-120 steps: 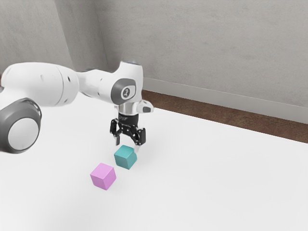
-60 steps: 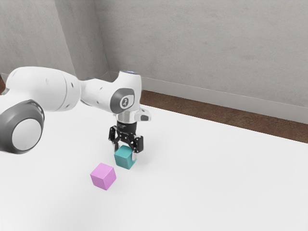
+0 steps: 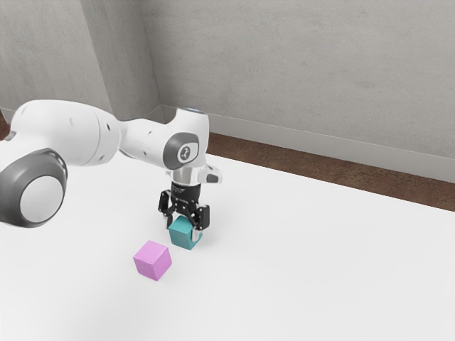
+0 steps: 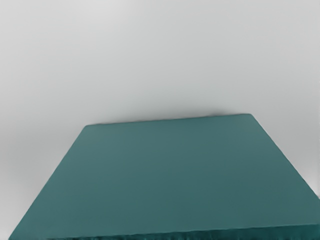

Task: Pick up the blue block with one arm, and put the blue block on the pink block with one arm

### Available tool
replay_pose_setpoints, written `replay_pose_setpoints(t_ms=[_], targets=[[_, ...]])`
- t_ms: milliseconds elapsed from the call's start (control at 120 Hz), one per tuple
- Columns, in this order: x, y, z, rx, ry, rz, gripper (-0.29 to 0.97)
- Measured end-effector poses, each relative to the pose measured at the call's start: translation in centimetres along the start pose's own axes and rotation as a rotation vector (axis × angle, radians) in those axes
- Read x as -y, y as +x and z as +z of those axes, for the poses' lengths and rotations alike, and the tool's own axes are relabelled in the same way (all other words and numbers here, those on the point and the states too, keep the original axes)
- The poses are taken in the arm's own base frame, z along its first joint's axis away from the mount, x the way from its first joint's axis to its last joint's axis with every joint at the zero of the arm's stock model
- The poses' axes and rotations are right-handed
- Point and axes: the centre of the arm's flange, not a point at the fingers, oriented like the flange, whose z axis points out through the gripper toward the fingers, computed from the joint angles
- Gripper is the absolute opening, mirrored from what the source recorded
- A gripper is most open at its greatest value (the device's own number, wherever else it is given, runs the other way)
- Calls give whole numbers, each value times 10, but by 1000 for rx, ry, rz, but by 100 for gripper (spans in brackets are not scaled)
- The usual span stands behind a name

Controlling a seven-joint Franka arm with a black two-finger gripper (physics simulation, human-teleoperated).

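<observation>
The blue block [image 3: 183,235], a teal cube, rests on the white table [image 3: 306,270]. My black gripper [image 3: 183,225] has come straight down over it and stands open. One fingertip is on each side of the cube's upper part, and its top face lies between them. In the wrist view the blue block [image 4: 175,175] lies directly beneath my hand. The pink block [image 3: 152,260] sits on the table a short way toward the exterior view's lower left of the blue one, apart from it and from my fingers.
My white arm [image 3: 106,138] reaches in from the exterior view's left. A grey wall [image 3: 298,71] and a strip of brown floor [image 3: 320,167] lie behind the table's far edge.
My gripper has descended from above the blue block until its fingers straddle the cube. Neither block has moved.
</observation>
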Motion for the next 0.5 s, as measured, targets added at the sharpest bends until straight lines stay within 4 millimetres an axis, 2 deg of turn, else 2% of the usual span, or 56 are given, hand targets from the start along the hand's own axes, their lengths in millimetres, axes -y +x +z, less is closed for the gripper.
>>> replay_pose_setpoints(t_ms=[500], targets=[[-3, 1, 0, 3, -15, 4, 57]])
